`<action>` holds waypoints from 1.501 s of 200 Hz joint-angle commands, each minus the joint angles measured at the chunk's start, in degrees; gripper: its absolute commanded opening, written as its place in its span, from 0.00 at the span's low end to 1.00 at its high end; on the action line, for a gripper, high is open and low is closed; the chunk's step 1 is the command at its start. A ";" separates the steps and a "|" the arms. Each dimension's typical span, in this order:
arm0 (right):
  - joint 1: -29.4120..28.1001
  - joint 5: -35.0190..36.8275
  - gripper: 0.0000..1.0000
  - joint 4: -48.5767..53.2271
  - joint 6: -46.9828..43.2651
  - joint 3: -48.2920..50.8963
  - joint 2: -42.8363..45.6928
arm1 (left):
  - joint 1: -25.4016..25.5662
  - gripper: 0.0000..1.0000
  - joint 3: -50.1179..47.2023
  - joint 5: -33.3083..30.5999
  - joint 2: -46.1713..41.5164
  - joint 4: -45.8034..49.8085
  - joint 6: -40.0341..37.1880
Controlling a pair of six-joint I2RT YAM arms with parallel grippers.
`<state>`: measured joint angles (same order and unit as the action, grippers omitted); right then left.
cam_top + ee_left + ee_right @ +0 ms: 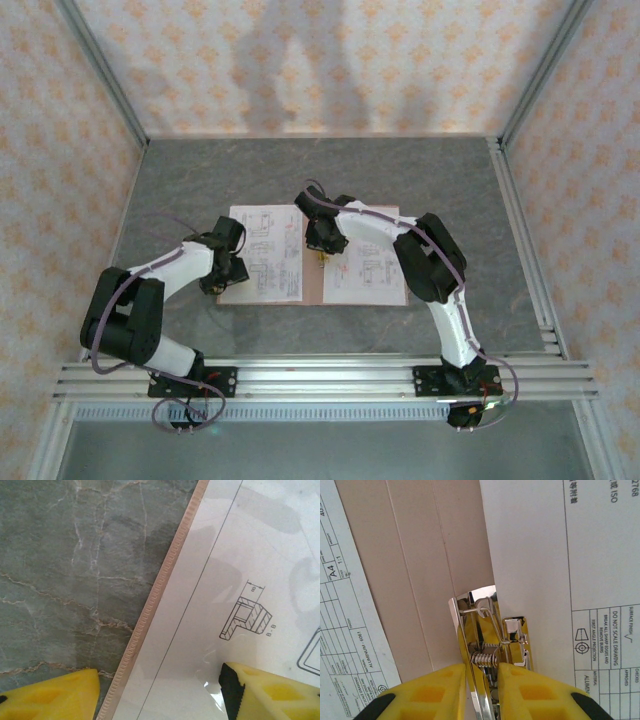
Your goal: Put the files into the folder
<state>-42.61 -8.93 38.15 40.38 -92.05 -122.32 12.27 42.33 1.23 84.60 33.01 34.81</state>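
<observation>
The salmon folder (pixel 313 288) lies open on the table, a printed white sheet (pixel 265 255) on its left half and another sheet (pixel 368 272) on its right half. My right gripper (pixel 322 250) hovers over the centre fold; in the right wrist view it (pixel 482 680) is shut on the folder's chrome spring clip (pixel 485 630), between bare folder card (pixel 420 555) and the right sheet (pixel 535 555). My left gripper (pixel 225 265) is at the folder's left edge. In the left wrist view it (pixel 160 680) is open, straddling the ribbed folder edge (pixel 150 610) and the sheet (pixel 225 555).
The grey marble table (pixel 320 170) is bounded by aluminium rails (pixel 320 375) at the front and frame posts at the sides. Patterned walls enclose the back and sides. A clear film corner (pixel 212 680) lies on the sheet beside my left gripper's right finger.
</observation>
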 commanded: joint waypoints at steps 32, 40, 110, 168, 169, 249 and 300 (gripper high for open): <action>0.07 0.55 0.24 3.18 -0.30 1.17 -3.10 | 0.43 0.75 -3.85 4.48 0.56 -5.22 3.11; 0.07 0.56 0.24 3.12 -0.25 1.26 -3.01 | 0.39 0.76 -4.05 4.40 0.12 -5.33 3.20; 0.07 0.23 0.24 2.56 -0.20 1.74 -3.19 | 0.39 0.76 -8.74 14.75 -9.42 -12.91 6.05; 0.07 -0.26 0.24 2.22 0.14 1.92 -3.25 | 0.60 0.77 -7.07 19.86 -13.10 -13.40 6.11; 0.12 -0.32 0.24 2.21 0.14 1.90 -3.26 | 0.63 0.77 -7.08 19.77 -13.12 -13.32 6.09; 0.31 -0.73 0.24 1.98 -0.13 2.41 -3.61 | 0.74 0.77 -4.09 21.00 -19.22 -11.88 7.67; 0.73 -1.03 0.24 1.75 -0.45 2.67 -3.31 | 2.44 0.76 -4.11 24.42 -19.11 -15.51 10.15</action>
<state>-41.04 -5.54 38.15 40.36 -91.59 -122.43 12.40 35.97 17.91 65.41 24.95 42.33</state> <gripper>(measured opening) 0.238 0.766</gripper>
